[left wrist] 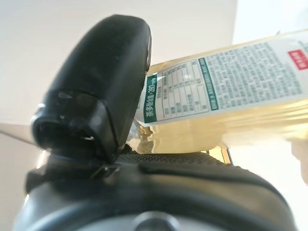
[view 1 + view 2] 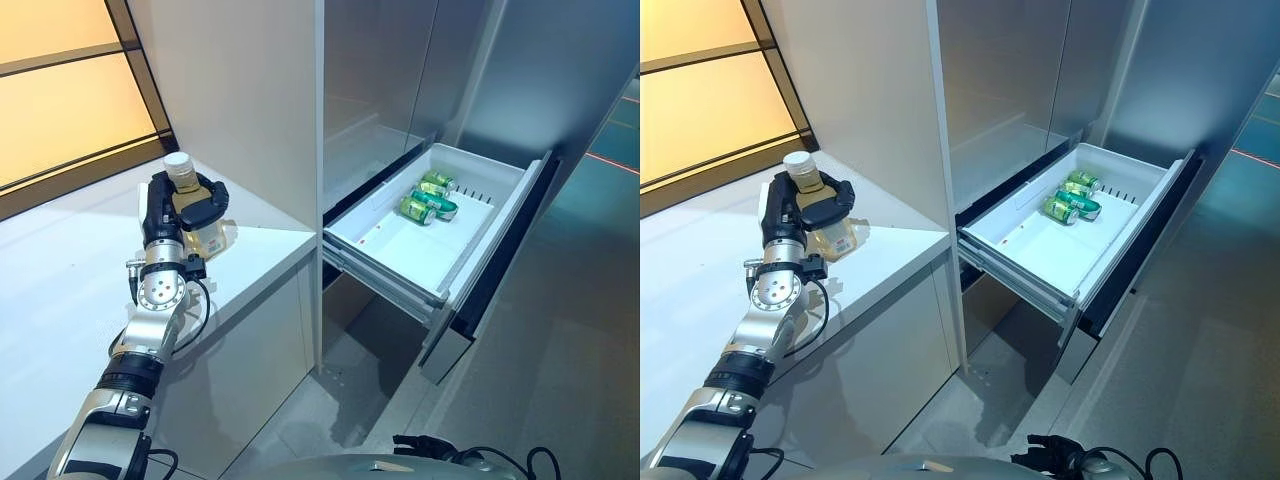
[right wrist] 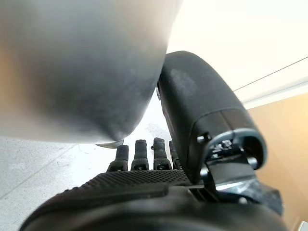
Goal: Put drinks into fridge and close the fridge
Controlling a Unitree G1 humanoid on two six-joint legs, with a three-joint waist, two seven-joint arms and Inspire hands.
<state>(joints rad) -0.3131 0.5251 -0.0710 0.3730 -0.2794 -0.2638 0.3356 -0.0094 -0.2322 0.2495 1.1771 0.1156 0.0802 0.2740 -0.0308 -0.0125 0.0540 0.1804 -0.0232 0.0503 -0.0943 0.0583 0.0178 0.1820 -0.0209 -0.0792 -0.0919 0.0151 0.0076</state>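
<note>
The left robot hand point(image 2: 190, 205) covers part of the bottle point(image 2: 192, 215), whose label print blurs.

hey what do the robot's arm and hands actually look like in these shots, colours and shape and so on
The left arm is silver-grey metal in rounded segments, with black rings at the joints and a round silver wrist disc with small holes. The left robot hand is matt black, with a thick, blunt thumb and a ribbed texture on the palm edge. The right robot hand is likewise black, with a bulky thumb and ridged, segmented fingers.
</note>
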